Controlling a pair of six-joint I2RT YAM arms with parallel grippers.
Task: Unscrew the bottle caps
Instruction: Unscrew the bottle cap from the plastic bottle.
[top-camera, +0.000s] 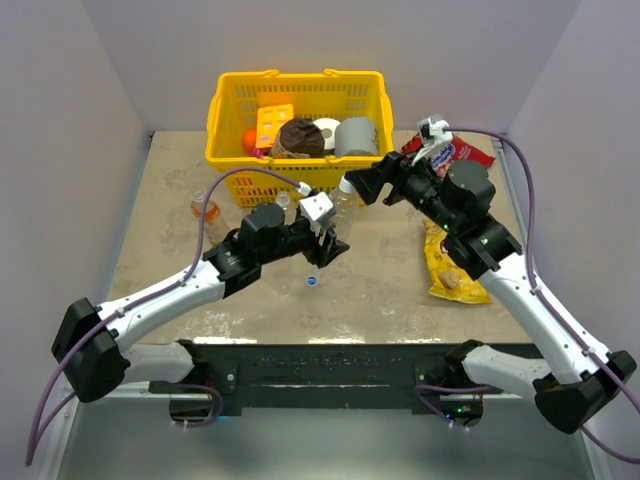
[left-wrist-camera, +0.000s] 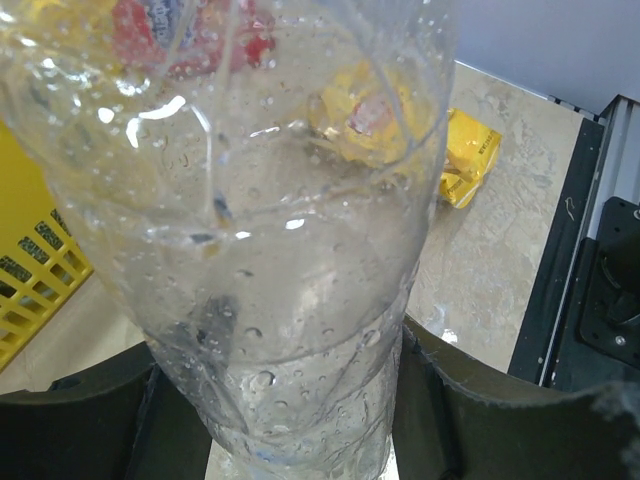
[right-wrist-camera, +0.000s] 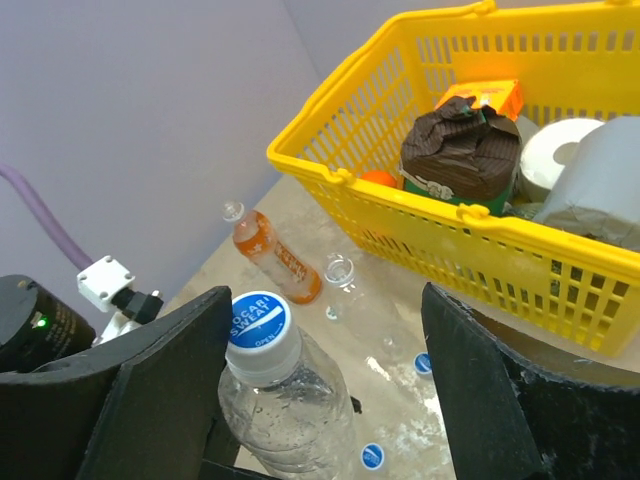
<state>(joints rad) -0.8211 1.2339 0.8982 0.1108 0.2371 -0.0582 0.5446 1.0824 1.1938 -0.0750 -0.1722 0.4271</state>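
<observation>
A clear bottle (left-wrist-camera: 270, 250) stands off the table with my left gripper (left-wrist-camera: 300, 410) shut around its lower body. Its white cap with a blue face (right-wrist-camera: 258, 322) is on the neck. My right gripper (right-wrist-camera: 325, 330) is open and straddles that cap, whose side lies close by the left finger (right-wrist-camera: 160, 380), while the right finger stands well clear. From above, the left gripper (top-camera: 325, 235) holds the bottle (top-camera: 340, 205) below the right gripper (top-camera: 362, 187). An orange bottle (right-wrist-camera: 275, 255) stands uncapped near the left wall. A second clear bottle (right-wrist-camera: 340, 272) has an open neck. Loose caps (right-wrist-camera: 373, 456) (right-wrist-camera: 423, 363) lie on the table.
A yellow basket (top-camera: 225, 110) holding rolls, a brown packet and an orange box stands at the back. A yellow snack bag (top-camera: 450, 265) and a red packet (top-camera: 470, 152) lie on the right. Another loose cap (top-camera: 312, 281) sits in front of the left gripper.
</observation>
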